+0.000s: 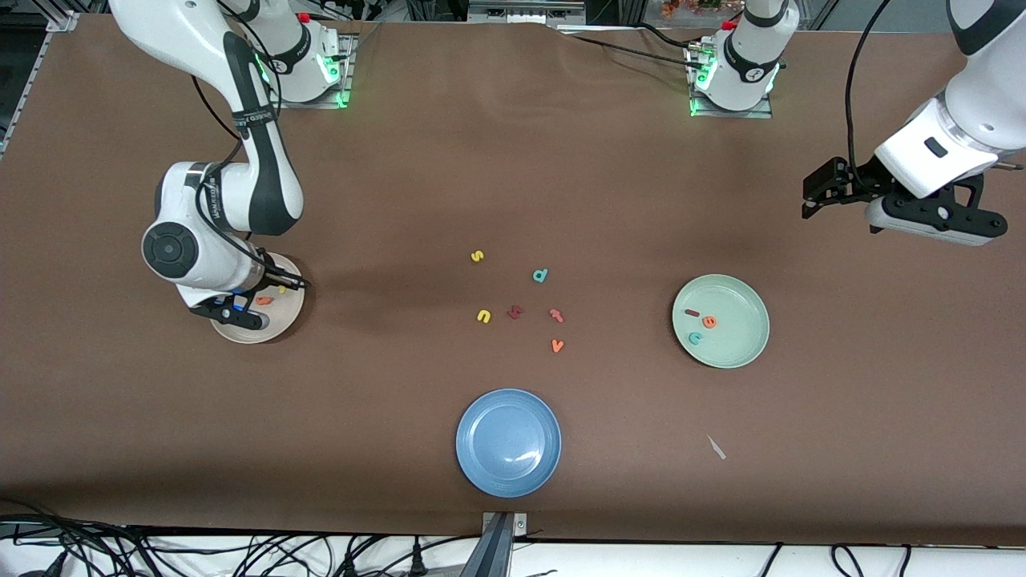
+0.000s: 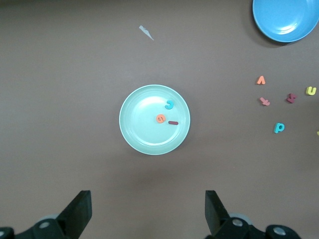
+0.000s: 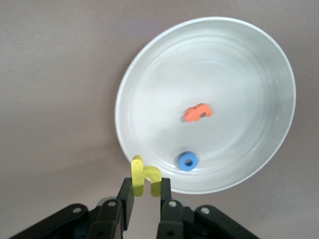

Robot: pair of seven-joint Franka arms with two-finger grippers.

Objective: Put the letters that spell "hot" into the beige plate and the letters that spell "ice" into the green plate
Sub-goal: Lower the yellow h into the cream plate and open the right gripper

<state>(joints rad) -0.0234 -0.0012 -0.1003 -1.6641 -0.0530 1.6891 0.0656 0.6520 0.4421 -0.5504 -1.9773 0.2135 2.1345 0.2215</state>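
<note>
**Right gripper holds h over beige plate**

Right gripper (image 3: 146, 195) is clamped on the yellow h (image 3: 144, 178), above the beige plate (image 3: 249, 59); o (image 3: 188, 161) and t (image 3: 198, 113) lie inside it. Left gripper (image 2: 148, 211) waits with fingers apart, above bare table near the green plate (image 1: 741, 353), which holds i (image 1: 692, 312), e (image 1: 709, 322), c (image 1: 695, 338).

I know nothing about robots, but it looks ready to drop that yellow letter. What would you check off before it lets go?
1. Right claw shut on the yellow h: ok.
2. The h over the beige plate: ok, though close to its rim.
3. Blue o and orange t already in that plate: ok.
4. Dark red i, orange e and teal c in the green plate: ok.
5. Left claw open, waiting above the table near the green plate: ok.
</note>
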